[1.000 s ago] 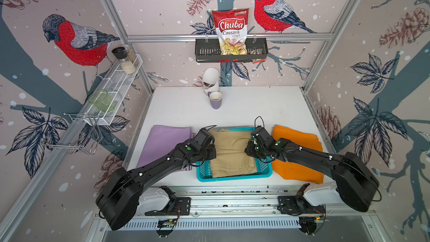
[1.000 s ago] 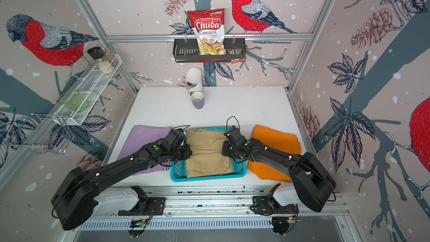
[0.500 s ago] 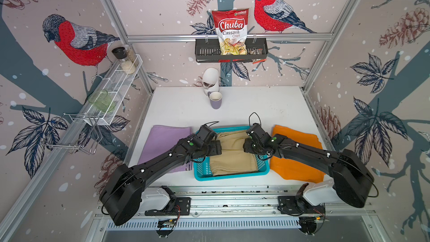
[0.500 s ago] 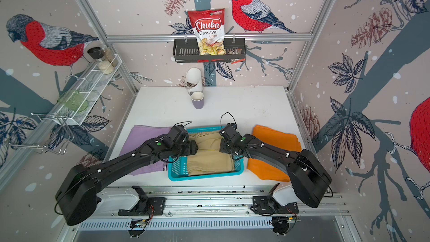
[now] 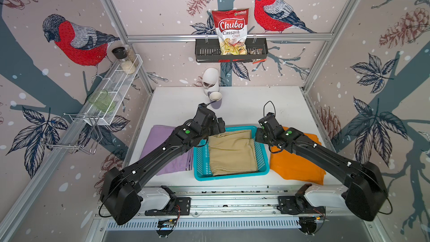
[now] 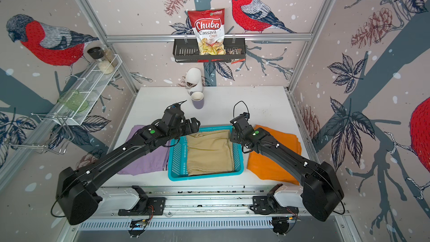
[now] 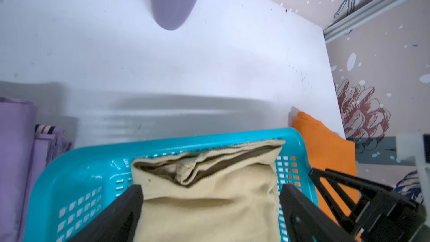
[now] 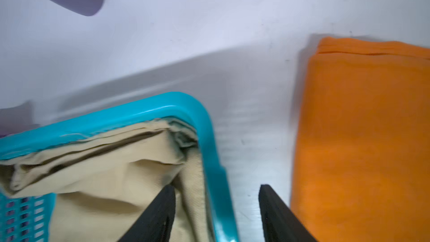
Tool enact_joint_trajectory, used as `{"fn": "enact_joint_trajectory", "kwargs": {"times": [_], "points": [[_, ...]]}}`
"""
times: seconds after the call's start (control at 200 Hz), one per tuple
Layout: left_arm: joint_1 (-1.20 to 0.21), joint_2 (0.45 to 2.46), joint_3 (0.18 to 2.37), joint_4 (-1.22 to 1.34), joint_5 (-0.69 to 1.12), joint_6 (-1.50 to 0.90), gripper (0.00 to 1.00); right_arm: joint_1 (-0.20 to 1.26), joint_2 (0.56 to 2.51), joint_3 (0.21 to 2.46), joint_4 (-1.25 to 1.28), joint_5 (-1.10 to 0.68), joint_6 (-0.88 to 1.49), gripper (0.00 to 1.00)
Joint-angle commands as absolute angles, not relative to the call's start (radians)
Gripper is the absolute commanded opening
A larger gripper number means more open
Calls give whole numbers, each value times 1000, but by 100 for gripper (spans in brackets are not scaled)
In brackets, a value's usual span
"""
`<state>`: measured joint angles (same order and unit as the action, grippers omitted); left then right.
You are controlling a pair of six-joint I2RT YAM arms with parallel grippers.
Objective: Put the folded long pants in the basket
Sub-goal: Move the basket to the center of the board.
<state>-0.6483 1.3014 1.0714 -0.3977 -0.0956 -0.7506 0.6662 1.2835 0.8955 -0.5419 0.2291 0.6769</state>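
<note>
Tan pants [image 5: 232, 152] lie folded inside the basket [image 5: 229, 178]. They cover most of its floor, and their far edge is rumpled against the basket's far wall. Lilac pants [image 5: 158, 136] lie flat on the worktop [image 5: 244, 108] just beside the basket's left wall, partly under the left arm. Orange pants [image 5: 293, 166] lie flat beside the basket's right wall, with the right arm crossing above them.

Left arm: raised and stretched forward, wrist bent over the basket's far-left corner. The left gripper [image 7: 209, 192] points slantwise down toward the basket. Its fingers [image 7: 130, 201] are spread wide in the air above the tan cloth, not pinching it.

Right arm: mirrored, wrist at the basket's far-right corner. The right gripper [image 8: 216, 192] has its fingers [image 8: 162, 206] apart, one over the tan cloth inside the basket and the other outside the right wall. The rim runs between them and they grip nothing.
</note>
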Motion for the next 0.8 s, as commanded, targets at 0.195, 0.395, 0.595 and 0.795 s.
{"fn": "enact_joint_trajectory", "kwargs": {"times": [0.195,0.395,0.595,0.795], "points": [[-590,1368,1080,-310,-8,-736,96,645,1277,790,-385,131,644,38],[-574,1356,1026,-295,-15,-743,96,595,1339,795,-301,99,609,28],[-555,1369,1018,-285,-10,-739,96,546,1415,834,-236,72,566,23],[-549,1414,1055,-273,15,-724,96,522,1504,961,-287,94,500,35]]}}
